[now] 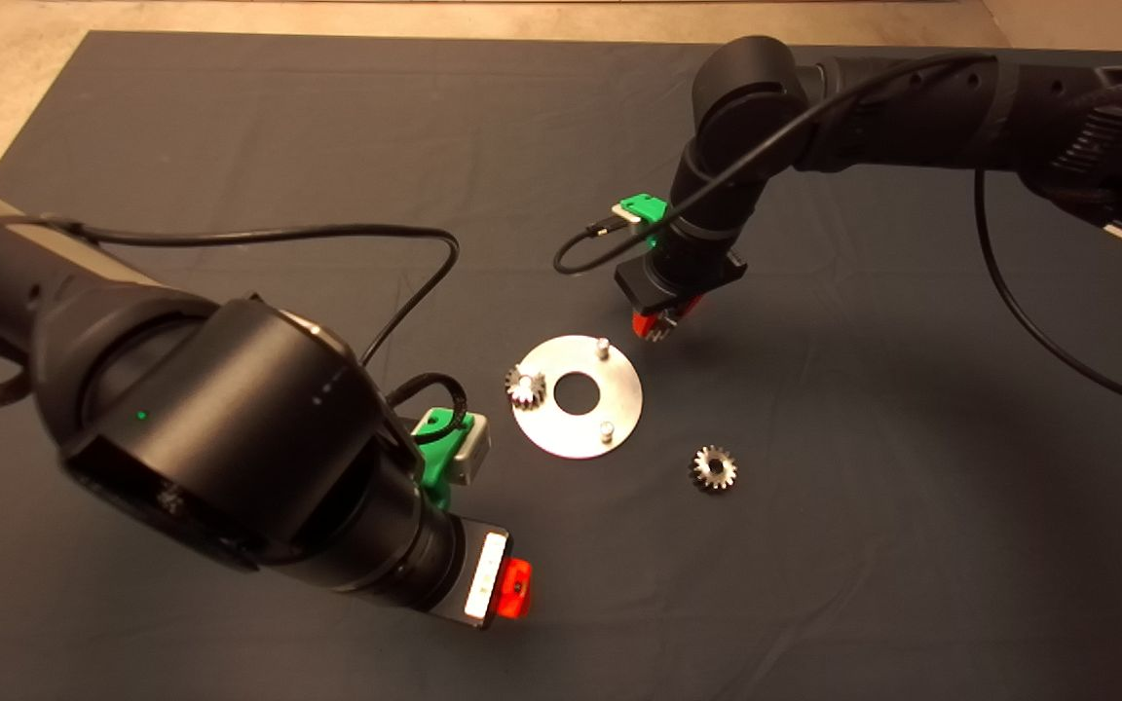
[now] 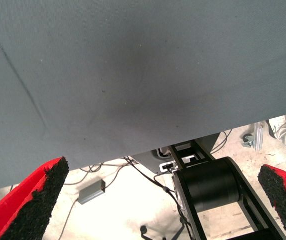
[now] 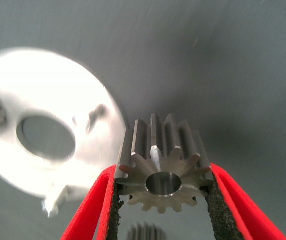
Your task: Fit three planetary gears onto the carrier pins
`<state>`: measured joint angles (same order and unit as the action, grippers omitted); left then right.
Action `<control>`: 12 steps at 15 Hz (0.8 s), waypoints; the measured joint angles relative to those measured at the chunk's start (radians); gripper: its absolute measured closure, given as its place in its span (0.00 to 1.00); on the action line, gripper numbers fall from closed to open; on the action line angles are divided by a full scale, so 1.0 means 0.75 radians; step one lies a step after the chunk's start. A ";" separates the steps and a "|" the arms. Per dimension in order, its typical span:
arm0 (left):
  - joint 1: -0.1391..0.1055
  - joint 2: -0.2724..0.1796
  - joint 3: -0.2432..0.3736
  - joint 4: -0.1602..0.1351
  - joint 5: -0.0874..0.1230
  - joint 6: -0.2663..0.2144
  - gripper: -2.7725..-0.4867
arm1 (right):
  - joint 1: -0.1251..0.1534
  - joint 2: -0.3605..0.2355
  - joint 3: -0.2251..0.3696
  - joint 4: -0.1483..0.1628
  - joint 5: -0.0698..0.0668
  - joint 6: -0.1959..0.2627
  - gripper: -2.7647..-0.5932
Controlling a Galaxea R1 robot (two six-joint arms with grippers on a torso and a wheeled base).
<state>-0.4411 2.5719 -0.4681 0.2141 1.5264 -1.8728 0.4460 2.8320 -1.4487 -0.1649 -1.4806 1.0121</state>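
Steel gear (image 3: pixel 161 170) was pinched tight between your right gripper (image 1: pixel 660 322) pads, bore visible, held just off disc (image 1: pixel 619 404) rim, nearest bare pin (image 1: pixel 601 345) lying toward disc centre from it. 1 gear (image 1: pixel 526 387) already sat on its pin, 1 more (image 1: pixel 714 468) lay loose on mat (image 1: pixel 230 146) beside disc. Left gripper (image 2: pixel 172 200) hung wide open, empty, at mat's near edge. Looked like right arm's move, short hop inward.

I count three gears: one (image 1: pixel 526 387) on a pin, one (image 1: pixel 714 468) loose on the mat (image 1: pixel 230 146), one (image 3: pixel 163 170) pinched in my right gripper (image 3: pixel 163 210). One disc (image 1: pixel 578 395). Two bare pins (image 1: pixel 601 345) (image 1: pixel 606 429). Two grippers, my left (image 2: pixel 170 200) spread.
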 joint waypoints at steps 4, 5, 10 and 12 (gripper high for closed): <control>0.000 0.006 0.007 -0.002 0.000 -0.026 0.01 | 0.000 0.142 -0.217 -0.003 -0.005 -0.003 0.79; 0.001 0.006 0.007 -0.002 0.000 -0.027 0.01 | 0.000 0.166 -0.252 -0.003 -0.011 -0.016 0.79; 0.000 0.006 0.007 -0.003 0.000 -0.032 0.01 | 0.000 0.172 -0.272 0.019 -0.051 -0.061 0.79; 0.001 0.006 0.007 -0.003 0.000 -0.032 0.01 | 0.000 0.173 -0.262 0.057 -0.050 -0.067 0.79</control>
<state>-0.4407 2.5766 -0.4628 0.2121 1.5264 -1.8968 0.4460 2.9615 -1.6453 -0.1218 -1.5183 0.9615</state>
